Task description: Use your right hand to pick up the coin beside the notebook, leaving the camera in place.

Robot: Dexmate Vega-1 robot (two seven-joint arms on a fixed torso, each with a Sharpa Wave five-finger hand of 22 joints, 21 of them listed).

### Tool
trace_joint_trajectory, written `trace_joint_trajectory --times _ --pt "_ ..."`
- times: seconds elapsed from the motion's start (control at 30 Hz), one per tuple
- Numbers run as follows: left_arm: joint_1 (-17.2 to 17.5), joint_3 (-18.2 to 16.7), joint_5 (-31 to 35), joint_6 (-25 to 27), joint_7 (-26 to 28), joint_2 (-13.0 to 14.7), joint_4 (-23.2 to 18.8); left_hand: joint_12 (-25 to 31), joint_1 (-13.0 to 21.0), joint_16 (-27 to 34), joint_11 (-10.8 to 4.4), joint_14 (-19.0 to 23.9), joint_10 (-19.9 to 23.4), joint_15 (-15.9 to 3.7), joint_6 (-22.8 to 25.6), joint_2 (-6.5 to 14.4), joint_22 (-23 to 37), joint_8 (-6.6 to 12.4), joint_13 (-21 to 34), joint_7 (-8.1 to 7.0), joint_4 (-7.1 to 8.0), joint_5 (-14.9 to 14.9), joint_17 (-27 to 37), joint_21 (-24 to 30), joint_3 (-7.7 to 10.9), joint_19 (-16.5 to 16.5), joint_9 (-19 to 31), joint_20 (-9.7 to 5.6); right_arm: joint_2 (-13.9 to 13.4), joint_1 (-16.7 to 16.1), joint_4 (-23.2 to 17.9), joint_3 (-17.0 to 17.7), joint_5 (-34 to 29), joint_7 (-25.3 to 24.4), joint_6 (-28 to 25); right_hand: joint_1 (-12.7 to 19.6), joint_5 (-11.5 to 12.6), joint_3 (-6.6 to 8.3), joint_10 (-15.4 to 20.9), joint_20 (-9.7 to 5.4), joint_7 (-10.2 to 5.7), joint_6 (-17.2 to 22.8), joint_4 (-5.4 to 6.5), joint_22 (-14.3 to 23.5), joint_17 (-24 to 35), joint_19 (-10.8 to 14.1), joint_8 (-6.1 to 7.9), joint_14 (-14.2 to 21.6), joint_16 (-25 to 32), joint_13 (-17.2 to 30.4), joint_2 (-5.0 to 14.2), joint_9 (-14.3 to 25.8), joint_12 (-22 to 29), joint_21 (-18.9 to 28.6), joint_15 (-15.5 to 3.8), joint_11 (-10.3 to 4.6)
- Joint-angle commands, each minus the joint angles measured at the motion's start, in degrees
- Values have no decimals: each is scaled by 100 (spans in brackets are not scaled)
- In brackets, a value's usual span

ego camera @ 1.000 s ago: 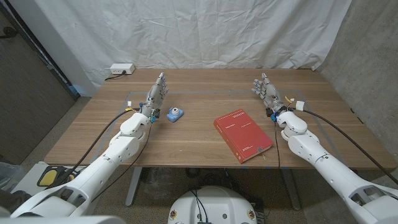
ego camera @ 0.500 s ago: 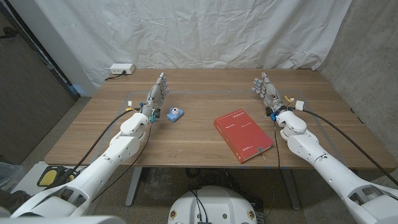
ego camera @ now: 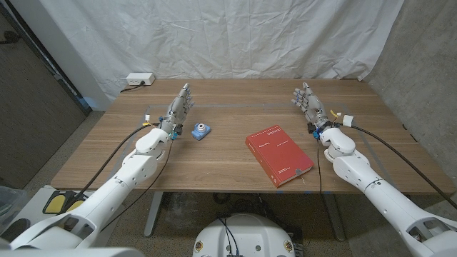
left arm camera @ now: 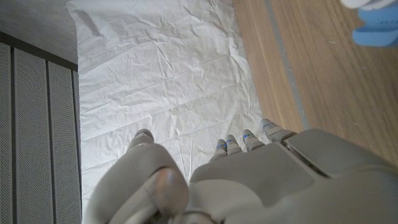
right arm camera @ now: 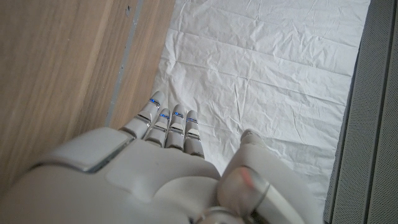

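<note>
- Nearest you, the red notebook (ego camera: 279,155) is lying flat toward the table's (ego camera: 214,168) front edge; no coin is making itself out beside it
- The small blue camera (ego camera: 201,130) is sitting just beside your left hand (ego camera: 178,109)
- Your right hand (ego camera: 308,104) is hanging past the notebook, fingers straight, gripping nothing
- Left hand is likewise holding nothing, fingers extended
</note>
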Motion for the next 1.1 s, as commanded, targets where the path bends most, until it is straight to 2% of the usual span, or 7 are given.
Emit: trace_joint_trajectory --times 0.03,0.3,0.6,0.67,1.1 --pt "148 -86 138 73 298 187 -420 16 69 15 30 11 27 -128 -444 15 13 55 13 39 -25 49 19 19 25 16 23 -446 -196 -294 -356 156 4 -47 121 117 -1 19 73 -136 7 90 -67 12 18 55 30 67 18 14 -14 26 29 -18 -4 1" --pt "166 -67 211 127 333 260 -536 26 109 7 122 43 99 -58 -367 36 13 64 14 153 -43 41 18 6 22 17 23 -426 -348 -489 -556 263 103 51 148 164 -15 28 73 -136 7 30 -106 14 18 69 -6 72 10 13 -21 26 18 -38 -10 -3" --pt "86 -70 96 152 155 249 -484 29 138 3 127 68 139 -50 -306 52 12 73 13 148 -55 36 18 5 21 37 22 -415 -372 -770 -669 398 233 149 406 183 -29 28 84 -141 -8 90 -128 16 23 111 8 92 12 12 -28 27 11 -47 -8 -13" --pt "88 -54 221 185 322 268 -560 34 155 -1 179 75 169 -24 -271 64 11 79 13 169 -61 32 17 2 23 43 22 -414 -407 -845 -734 429 204 115 443 220 -32 41 118 -144 -22 156 -154 15 21 181 25 147 26 10 -18 27 17 -39 -50 -25" --pt "162 -106 224 166 403 298 -686 41 199 0 197 123 238 5 -193 88 10 88 13 186 -80 23 14 -1 25 66 22 -414 -606 -1223 -1104 614 153 39 567 258 -47 55 200 -172 10 219 -186 14 32 296 23 260 54 9 3 28 27 -44 -64 -41"
